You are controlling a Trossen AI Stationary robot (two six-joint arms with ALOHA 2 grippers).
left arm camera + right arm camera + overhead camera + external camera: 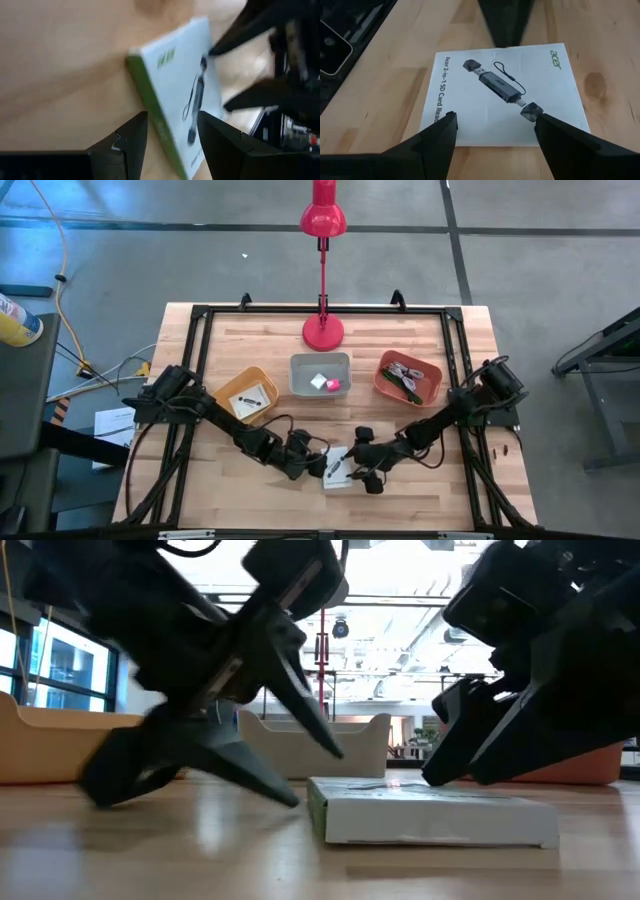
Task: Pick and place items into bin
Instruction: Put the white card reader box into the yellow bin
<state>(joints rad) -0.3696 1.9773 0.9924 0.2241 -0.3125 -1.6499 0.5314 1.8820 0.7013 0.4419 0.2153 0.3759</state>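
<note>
**While both grippers flank the box: which one has the edge**

While the flat white card-reader box (338, 466) lies face up on the table (240, 495), near the front edge and between the two arms, both grippers sit low at it from opposite sides.

Left gripper (171, 131): fingers about half open, tips straddling the box's thin green-edged side. In the left wrist view that edge runs between the two tips. No closed hold is visible; the low view shows the box flat on the wood with a left fingertip (285, 792) down beside its end.

Right gripper (495, 131): fingers spread wide, both tips over the lower part of the printed face, holding nothing. The box's long side runs across the gap between them.

Judgement: neither arm is clearly nearer, but the left already has the thin edge between its tips, so closing there would pinch it. The right would have to span the full width.

Grey bin (320, 374) is well behind the box, mid-table, with a pink cube (334, 384) and a white cube (318, 380) inside.
</note>
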